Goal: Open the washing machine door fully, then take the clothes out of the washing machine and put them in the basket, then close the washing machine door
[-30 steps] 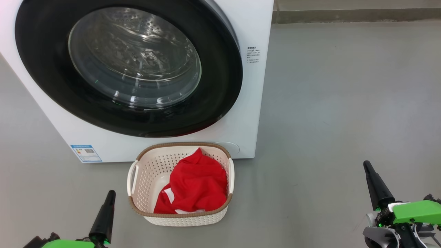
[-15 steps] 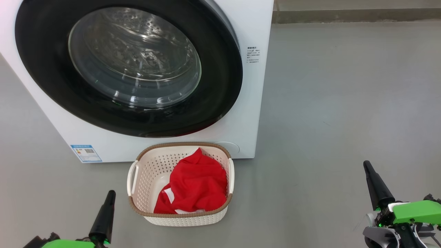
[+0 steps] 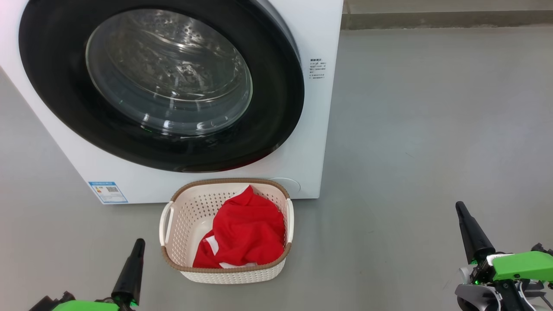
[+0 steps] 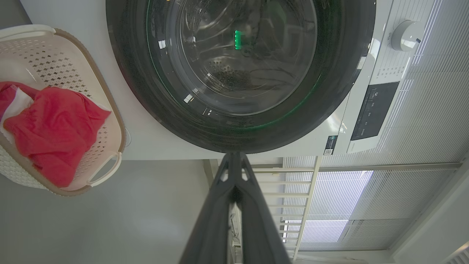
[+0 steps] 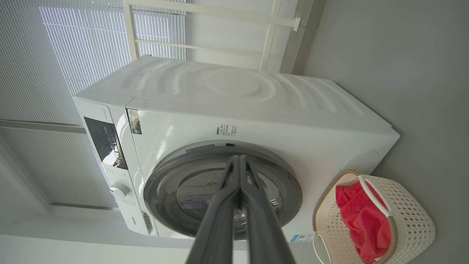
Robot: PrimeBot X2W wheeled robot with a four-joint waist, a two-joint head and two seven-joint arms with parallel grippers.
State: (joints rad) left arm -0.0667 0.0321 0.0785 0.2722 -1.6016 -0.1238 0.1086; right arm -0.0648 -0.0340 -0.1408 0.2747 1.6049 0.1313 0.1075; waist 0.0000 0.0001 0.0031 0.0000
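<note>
The white front-loading washing machine (image 3: 311,142) stands at 11 o'clock, its round black-ringed glass door (image 3: 276,108) shut. At the door's 6 o'clock, the cream perforated plastic basket (image 3: 185,224) holds the red fabric clothes (image 3: 246,233). The left gripper (image 3: 138,244) at 7 and the right gripper (image 3: 461,211) at 4 o'clock are pinched together, empty.

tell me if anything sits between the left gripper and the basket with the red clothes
Nothing visible does. In the head view, bare grey floor lies between the shut left gripper and the basket, which holds the clothes.
</note>
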